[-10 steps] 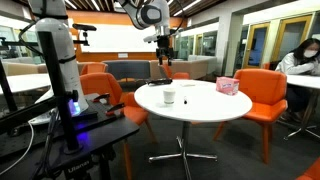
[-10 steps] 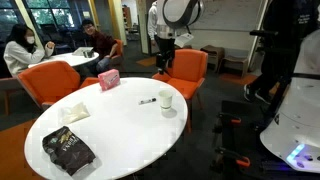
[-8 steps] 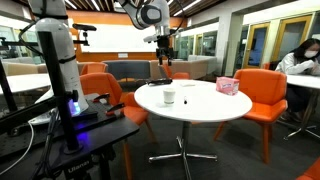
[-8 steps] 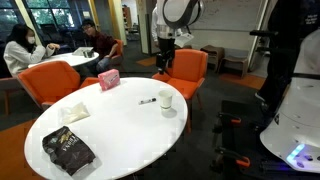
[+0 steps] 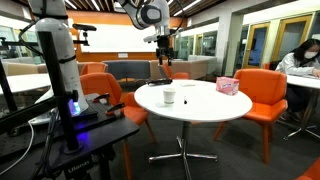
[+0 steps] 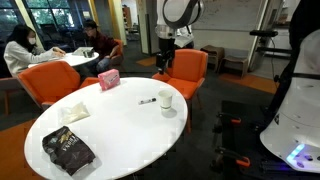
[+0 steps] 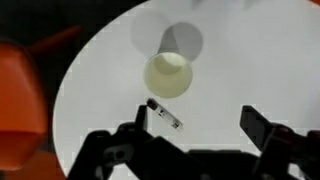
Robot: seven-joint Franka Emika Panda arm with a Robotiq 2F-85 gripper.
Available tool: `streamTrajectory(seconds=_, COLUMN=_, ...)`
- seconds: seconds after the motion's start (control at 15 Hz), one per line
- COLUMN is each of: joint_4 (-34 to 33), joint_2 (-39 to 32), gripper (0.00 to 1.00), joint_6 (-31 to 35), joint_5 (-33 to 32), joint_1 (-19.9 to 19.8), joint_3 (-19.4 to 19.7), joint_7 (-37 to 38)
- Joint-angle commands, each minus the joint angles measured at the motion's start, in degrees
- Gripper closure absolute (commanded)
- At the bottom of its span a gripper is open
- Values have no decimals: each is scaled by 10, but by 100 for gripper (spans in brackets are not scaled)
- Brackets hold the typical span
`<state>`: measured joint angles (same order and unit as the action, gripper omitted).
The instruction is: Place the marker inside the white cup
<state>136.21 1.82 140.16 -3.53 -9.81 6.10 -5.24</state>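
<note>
The white cup (image 5: 169, 97) stands upright on the round white table (image 5: 200, 108); it also shows in the other exterior view (image 6: 165, 100) and from above in the wrist view (image 7: 169, 72). The marker (image 6: 147, 101), a slim white stick with a black cap, lies flat on the table just beside the cup; in the wrist view (image 7: 164, 115) it lies just below the cup. It shows small and dark just right of the cup in the exterior view with the pink box at right. My gripper (image 5: 164, 60) (image 6: 162, 62) (image 7: 195, 125) hangs high above the table edge, open and empty.
A pink box (image 5: 227, 86) (image 6: 107, 80) sits on the table. A dark snack bag (image 6: 67, 151) and a white napkin (image 6: 74, 111) lie on the table. Orange chairs (image 5: 262, 95) surround it. People sit at tables behind (image 6: 30, 50).
</note>
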Motion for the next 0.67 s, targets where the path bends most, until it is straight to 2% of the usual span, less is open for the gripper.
streamTrajectory(seconds=0.0, joint_4=-23, joint_2=-19, gripper=0, joint_6=-9, joint_5=5, joint_1=8, joint_3=8, joint_7=-16)
streamTrajectory(seconds=0.27, joint_4=-102, joint_2=-86, gripper=0, joint_6=-27, joint_5=5, joint_1=6, joint_3=5, joint_7=-105)
streamTrajectory(seconds=0.6, joint_4=-240, joint_2=-218, gripper=0, joint_6=-101, joint_5=-20, joint_1=-5, joint_3=-6, joint_7=-222)
